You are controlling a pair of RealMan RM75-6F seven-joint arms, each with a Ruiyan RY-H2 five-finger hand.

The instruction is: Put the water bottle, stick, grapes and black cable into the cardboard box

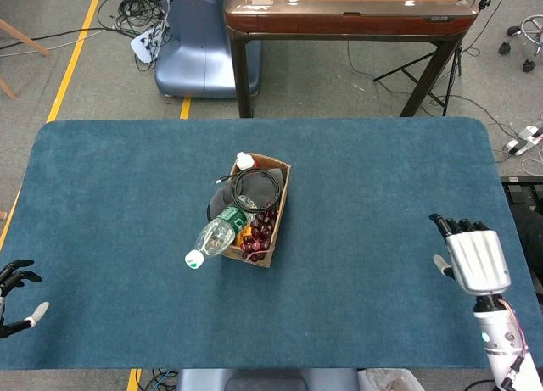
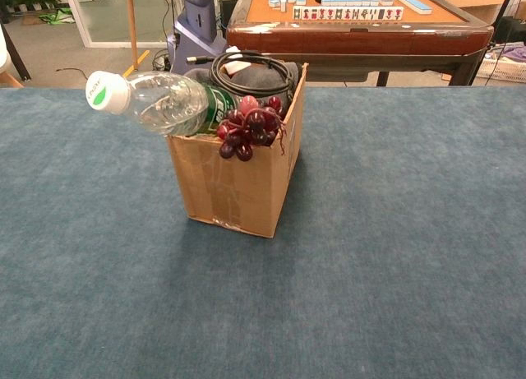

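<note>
The cardboard box [image 1: 277, 206] [image 2: 238, 190] stands mid-table. A clear water bottle [image 1: 216, 235] [image 2: 156, 101] lies in it, its white-capped neck jutting out over the near-left rim. Dark red grapes [image 1: 260, 233] [image 2: 251, 129] hang over the front rim. The coiled black cable [image 1: 255, 187] [image 2: 246, 69] sits on top at the back. A white-tipped stick [image 1: 244, 161] pokes out at the box's far corner. My right hand [image 1: 475, 259] hovers at the table's right side, fingers apart, holding nothing. My left hand [image 1: 15, 293] shows at the far left edge, empty.
A wooden mahjong table [image 1: 348, 9] [image 2: 362, 21] stands beyond the far edge, and a blue machine base [image 1: 191, 47] beside it. Cables lie on the floor at the back. The blue cloth table [image 1: 382, 179] stretches all around the box.
</note>
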